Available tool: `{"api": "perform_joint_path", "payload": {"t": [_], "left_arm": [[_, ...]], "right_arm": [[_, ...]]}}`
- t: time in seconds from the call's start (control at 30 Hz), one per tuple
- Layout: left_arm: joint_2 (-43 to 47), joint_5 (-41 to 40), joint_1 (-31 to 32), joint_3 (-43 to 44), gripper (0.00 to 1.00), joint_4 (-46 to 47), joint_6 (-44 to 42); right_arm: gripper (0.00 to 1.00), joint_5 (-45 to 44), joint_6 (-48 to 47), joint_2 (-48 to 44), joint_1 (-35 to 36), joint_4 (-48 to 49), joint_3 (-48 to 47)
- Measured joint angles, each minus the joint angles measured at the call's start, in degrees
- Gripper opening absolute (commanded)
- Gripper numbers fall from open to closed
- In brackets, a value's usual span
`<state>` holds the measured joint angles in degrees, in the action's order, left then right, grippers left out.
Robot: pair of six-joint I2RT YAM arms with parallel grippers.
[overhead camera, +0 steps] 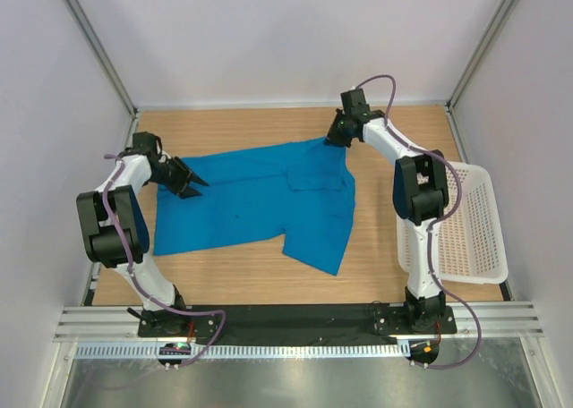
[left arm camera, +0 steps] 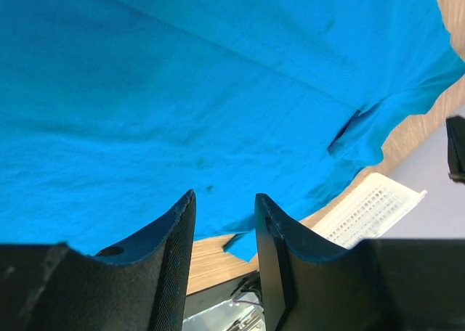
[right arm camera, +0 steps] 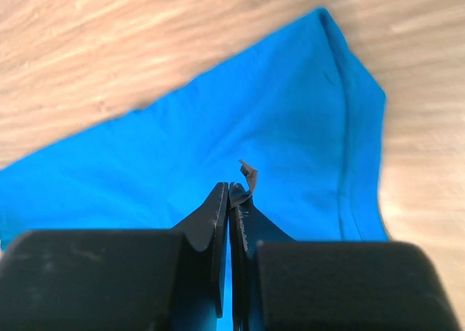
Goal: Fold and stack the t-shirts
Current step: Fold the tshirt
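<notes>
Top external view shows one bright blue t-shirt (overhead camera: 251,202) lying mostly flat across the middle of the wooden desk (overhead camera: 233,126), one sleeve (overhead camera: 315,247) trailing toward the near edge; the white lattice basket (overhead camera: 470,220) stands apart at the right. Left fingers (left arm camera: 173,255) hover over the shirt's left edge, parted about halfway with nothing between them; cloth, desk and its metal front edge show through the gap. Right fingers (right arm camera: 216,226) sit at the shirt's far right corner, pressed together with a thin line of blue between them, but they are above the cloth, not holding it; a small grey scrap (right arm camera: 248,175) sticks up at their tips, and what it is I cannot tell. The risk, as I judge it: no corner is held yet; a pull from the right alone could slip the hem free, or drag the whole shirt sideways and bunch it, since the left edge is unpinned; the loose sleeve may also tuck under and spoil the crease.
</notes>
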<state>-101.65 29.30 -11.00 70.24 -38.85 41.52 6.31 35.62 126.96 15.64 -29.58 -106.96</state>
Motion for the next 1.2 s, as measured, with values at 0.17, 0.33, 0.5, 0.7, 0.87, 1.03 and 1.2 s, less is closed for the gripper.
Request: {"api": "perform_joint_path", "payload": {"t": [0.17, 0.33, 0.5, 0.7, 0.87, 1.03, 1.2], "left_arm": [[-0.1, 0.3, 0.0, 0.0, 0.4, 0.0, 0.0], [-0.8, 0.3, -0.1, 0.7, 0.41, -0.9, -0.2], [-1.0, 0.3, -0.3, 2.2, 0.43, -1.8, -0.7], [-1.0, -0.8, -0.4, 2.8, 0.47, -3.1, -1.7], [0.2, -2.7, -0.4, 1.4, 0.47, -3.3, -1.8], [4.0, -4.3, -0.5, -2.8, 0.48, -3.5, -1.9], [10.4, -6.3, -2.6, -8.7, 0.52, -4.4, -2.5]], "right_arm": [[0.02, -1.1, 1.7, 5.2, 0.1, 5.9, -0.6], [0.02, -1.7, 2.0, 11.5, -0.9, 9.7, -4.8], [0.08, -1.7, 1.5, 15.2, -2.2, 11.5, -9.9], [0.37, -1.6, 0.7, 18.1, -2.8, 5.6, -18.1], [0.45, -4.6, -1.8, 14.8, -2.8, -7.0, -22.0], [0.48, -6.9, -5.4, 0.3, -2.6, -17.7, -12.8], [0.49, -7.3, -8.4, -23.0, -0.1, -20.0, 12.3]]}}
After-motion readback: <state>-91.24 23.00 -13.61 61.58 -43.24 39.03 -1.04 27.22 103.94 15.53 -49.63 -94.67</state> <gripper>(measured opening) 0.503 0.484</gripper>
